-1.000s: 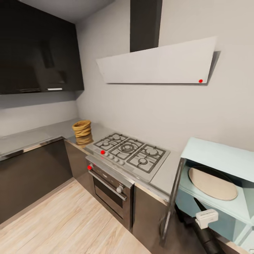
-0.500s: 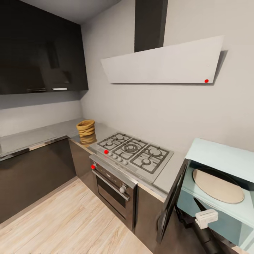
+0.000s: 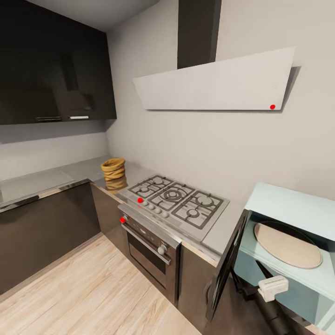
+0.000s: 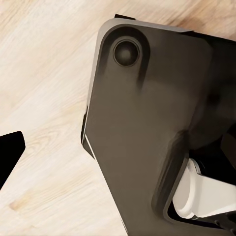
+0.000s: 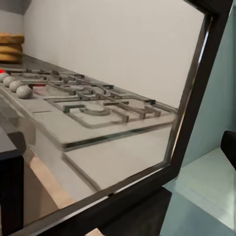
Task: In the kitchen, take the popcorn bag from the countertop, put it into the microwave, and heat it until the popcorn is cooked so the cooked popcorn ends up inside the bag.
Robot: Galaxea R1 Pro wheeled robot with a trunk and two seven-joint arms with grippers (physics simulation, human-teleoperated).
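No change is noted against the picture of half a second ago: the head view is framed the same, and the microwave door stands at the same angle. Against the picture of a second ago the whole view has shifted, which is the camera's own movement, and the door is seen swung further open.

The popcorn bag is found on the countertop, at the far corner, just left of the gas hob. It is a small tan sack of coarse weave, its sides creased into ringed folds. The same bag is seen at the far end of the hob in the right wrist view.

The countertop is a flat grey brushed surface over dark glossy cabinet fronts. The hob is grey metal with dark burner grates and a row of round knobs along its near edge. A dark built-in oven sits below it. An angled white extractor hood hangs above.

The microwave stands at the right, pale mint and boxy, with a round beige turntable inside. Its dark-framed glass door is open.

Pale wood flooring and a dark moulded part of the robot are recorded in the left wrist view. Whether either gripper's fingers are apart or together cannot be told.
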